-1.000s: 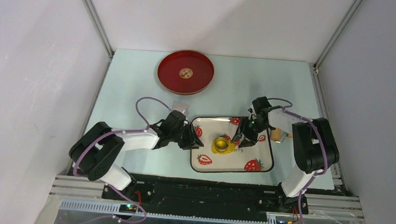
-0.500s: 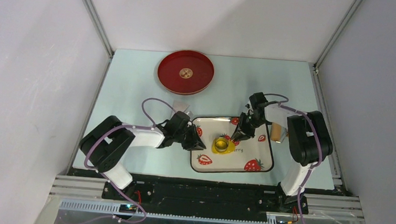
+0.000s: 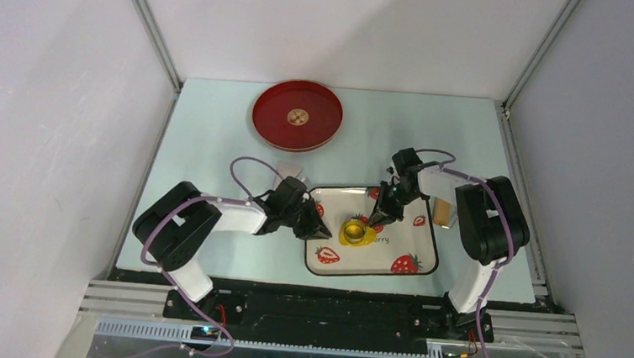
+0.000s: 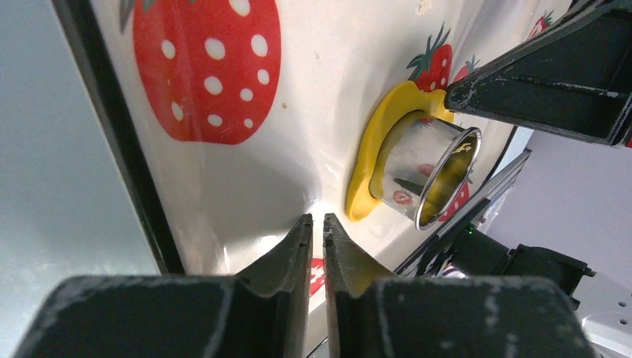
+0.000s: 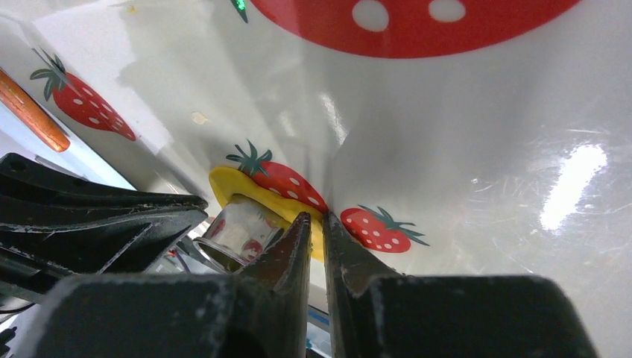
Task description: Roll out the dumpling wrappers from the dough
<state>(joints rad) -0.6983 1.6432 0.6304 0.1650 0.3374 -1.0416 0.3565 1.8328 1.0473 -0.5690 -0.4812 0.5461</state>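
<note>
Top view: the strawberry tray (image 3: pixel 367 262) sits in front of both arms, and the dough (image 3: pixel 345 239) lies near its middle as a flattened, irregular yellow patch. A metal ring cutter (image 3: pixel 357 230) stands on the dough. The left gripper (image 3: pixel 320 230) is low at the tray's left rim, just beside the dough. The right gripper (image 3: pixel 374 221) is on the far-right side of the cutter, very near it. A wooden-handled scraper (image 3: pixel 442 211) lies off the tray's right edge, partly behind the right arm, and a red round tray (image 3: pixel 297 114) sits well apart at the back. No separate cut wrapper is visible, and what lies inside the ring cannot be told. Left wrist view: the fingertips (image 4: pixel 302 231) are drawn nearly together with only a thin slit between them and nothing in it. They hover over the glossy tray floor near the dough's edge. Likely risk: pushing forward with the jaws this narrow would shove or buckle the soft edge, or skid the light tray. Right wrist view: the fingers (image 5: pixel 298 239) show the same near-closed, empty pose, almost on the cutter's rim and the dough's edge. Likely risks: a sideways nudge could tip or slide the ring and smear the cut outline, and lifting the ring could drag sticky dough up with it. The two grippers face each other closely across the cutter, so a collision looks possible if both advance.
</note>
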